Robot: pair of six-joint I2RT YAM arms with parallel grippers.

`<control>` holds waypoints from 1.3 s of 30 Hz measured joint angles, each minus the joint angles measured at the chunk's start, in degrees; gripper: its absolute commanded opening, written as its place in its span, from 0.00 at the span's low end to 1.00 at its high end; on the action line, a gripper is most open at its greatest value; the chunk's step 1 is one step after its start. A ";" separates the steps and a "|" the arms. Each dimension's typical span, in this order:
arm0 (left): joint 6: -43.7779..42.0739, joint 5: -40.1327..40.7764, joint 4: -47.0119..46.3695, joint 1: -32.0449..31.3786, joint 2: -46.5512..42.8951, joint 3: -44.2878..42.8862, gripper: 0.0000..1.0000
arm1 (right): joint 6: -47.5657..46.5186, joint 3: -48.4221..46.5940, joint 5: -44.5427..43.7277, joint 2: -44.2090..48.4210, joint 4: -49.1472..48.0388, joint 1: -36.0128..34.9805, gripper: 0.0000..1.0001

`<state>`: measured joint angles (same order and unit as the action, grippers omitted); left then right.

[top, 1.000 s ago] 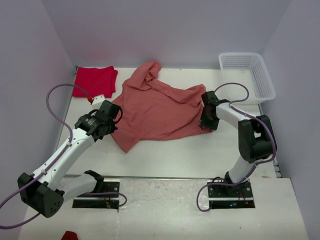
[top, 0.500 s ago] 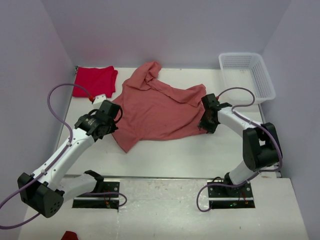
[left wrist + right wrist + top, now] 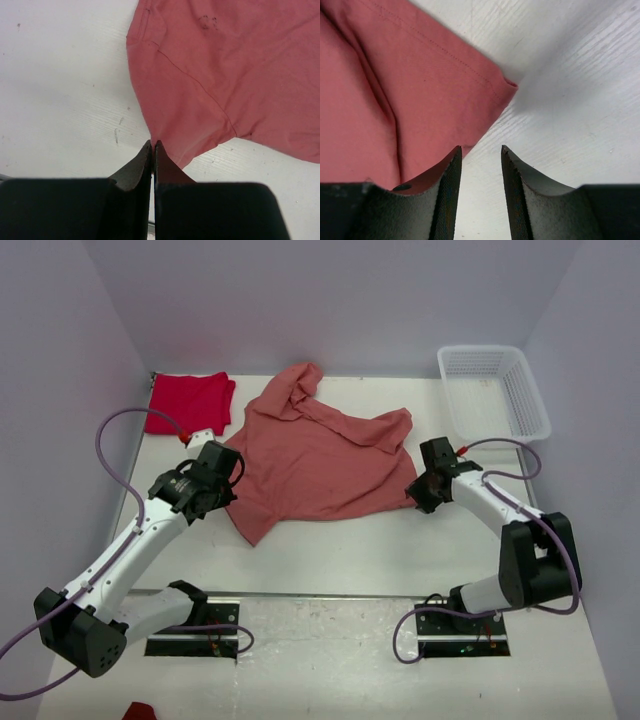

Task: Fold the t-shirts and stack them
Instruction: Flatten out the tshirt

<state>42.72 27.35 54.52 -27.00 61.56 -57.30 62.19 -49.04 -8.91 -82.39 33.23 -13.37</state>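
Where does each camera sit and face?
Top external: above and behind, looking down at the white table; both arms show.
Left wrist: on left arm, looking down at its left tool, shut above the salmon-pink cloth t-shirt.
Right wrist: on right arm, looking down past its open right tool at that shirt's corner.
All see that t-shirt.

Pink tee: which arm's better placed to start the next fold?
Right, probably. The left hand is shut above the pink tee at its left edge, holding nothing. The right hand is open over bare table, beside the hem corner.
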 measured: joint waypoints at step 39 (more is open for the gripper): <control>-0.98 -1.62 -0.09 0.00 -0.72 -0.02 0.00 | 12.92 -7.02 -1.92 -12.61 4.52 -3.91 0.00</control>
<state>41.74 25.74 54.43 -27.00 60.84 -57.32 75.11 -56.05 -10.83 -95.00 37.76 -17.28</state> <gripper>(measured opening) 0.005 0.004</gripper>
